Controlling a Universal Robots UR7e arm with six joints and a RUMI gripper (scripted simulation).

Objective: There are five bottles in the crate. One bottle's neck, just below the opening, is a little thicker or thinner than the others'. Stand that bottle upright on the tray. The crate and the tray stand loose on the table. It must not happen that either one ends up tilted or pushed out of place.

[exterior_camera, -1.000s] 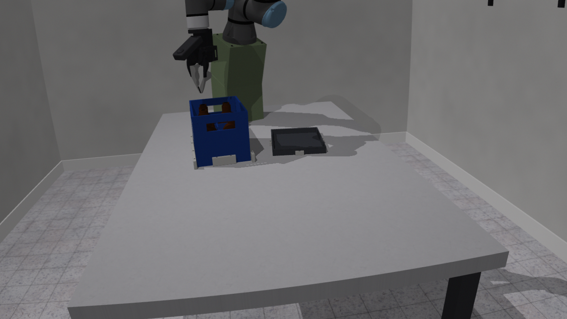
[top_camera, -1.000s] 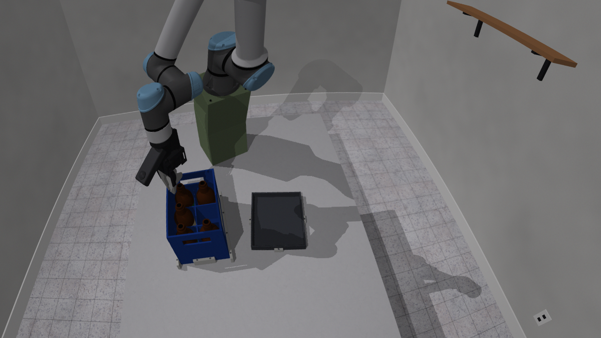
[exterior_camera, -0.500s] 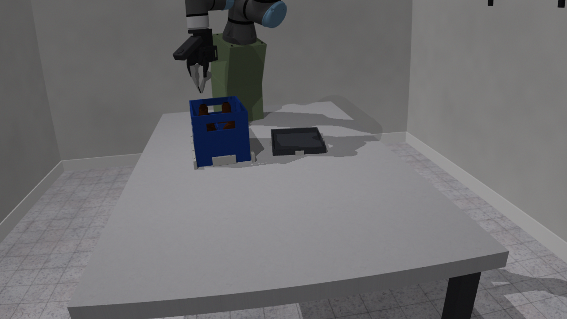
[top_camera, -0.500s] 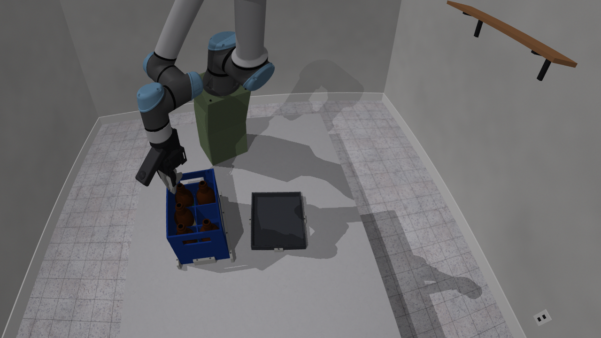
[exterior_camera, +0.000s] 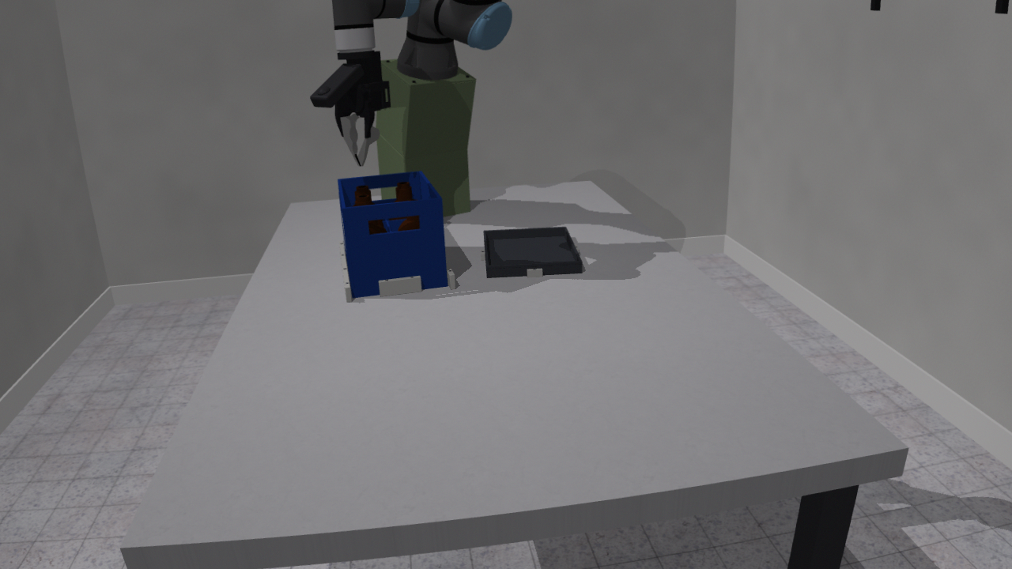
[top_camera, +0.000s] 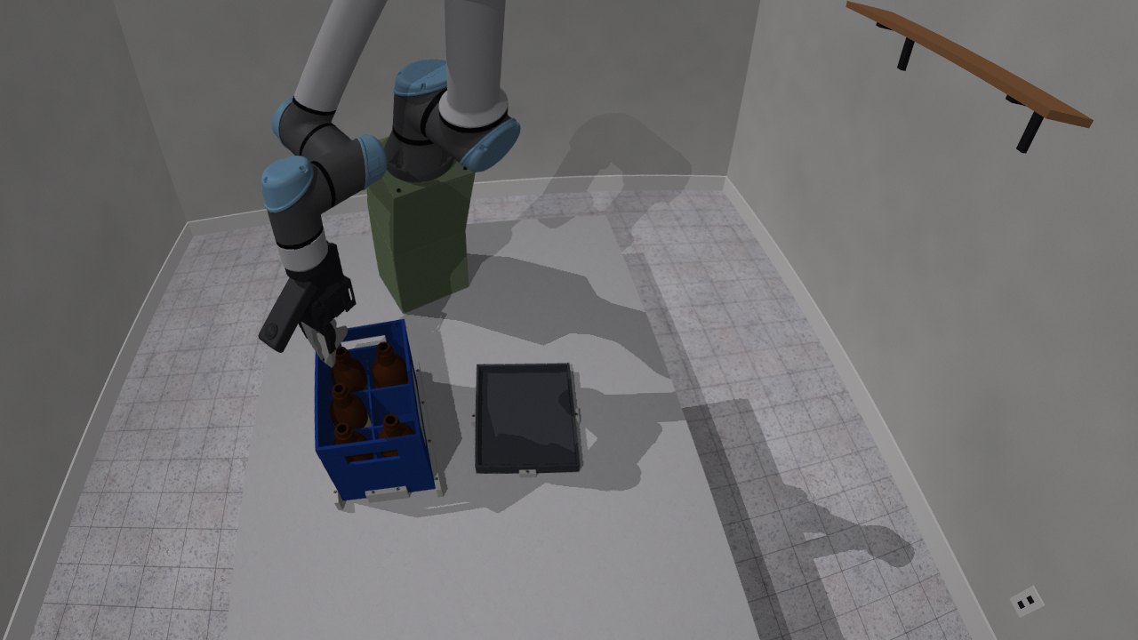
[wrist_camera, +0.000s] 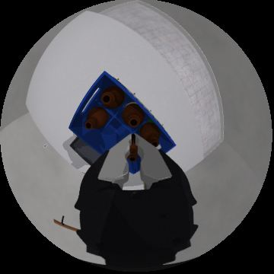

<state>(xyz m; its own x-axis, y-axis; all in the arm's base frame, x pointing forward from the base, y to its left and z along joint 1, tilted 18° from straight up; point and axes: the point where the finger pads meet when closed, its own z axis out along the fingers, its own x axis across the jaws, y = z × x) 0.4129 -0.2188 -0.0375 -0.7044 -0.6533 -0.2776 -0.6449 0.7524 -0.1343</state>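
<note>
The job stands at its beginning, as far as the views show. All five brown, round-shouldered bottles with narrow necks, among them the one at the lower left of the top view's group (top_camera: 348, 410) (wrist_camera: 133, 113), are in the deep blue, open-topped plastic crate with inner dividers (top_camera: 381, 471) (exterior_camera: 396, 254) (wrist_camera: 88, 90), left of centre in the top view. Three make up the crate's left column in that view and two its right column, with the middle cell of the right column unfilled. The bottle with the odd neck must be one of these; which one cannot be told, since the necks are too small to compare.

The shallow, dark grey rectangular tray with a raised rim (top_camera: 527, 468) (exterior_camera: 534, 270), near the middle of the top view and to the right of the crate, has no bottle on it. Crate and tray both appear level.

The black two-jaw gripper with pale grey tapered fingers (top_camera: 332, 362) (exterior_camera: 360, 163) hangs above the crate's upper-left part in the top view, fingertips pressed together with nothing between them.

Left to do, by judgement: compare the necks, open the fingers, grip the odd bottle, lift it straight past the crate's walls, stand it upright on the tray and let go, without shifting either container.

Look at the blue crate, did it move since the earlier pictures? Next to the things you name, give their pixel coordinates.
No. The blue crate (top_camera: 387, 471) (exterior_camera: 396, 256) (wrist_camera: 88, 100) sits just as before beside the black tray (top_camera: 528, 468) (exterior_camera: 519, 271) in the top and exterior views.
</note>
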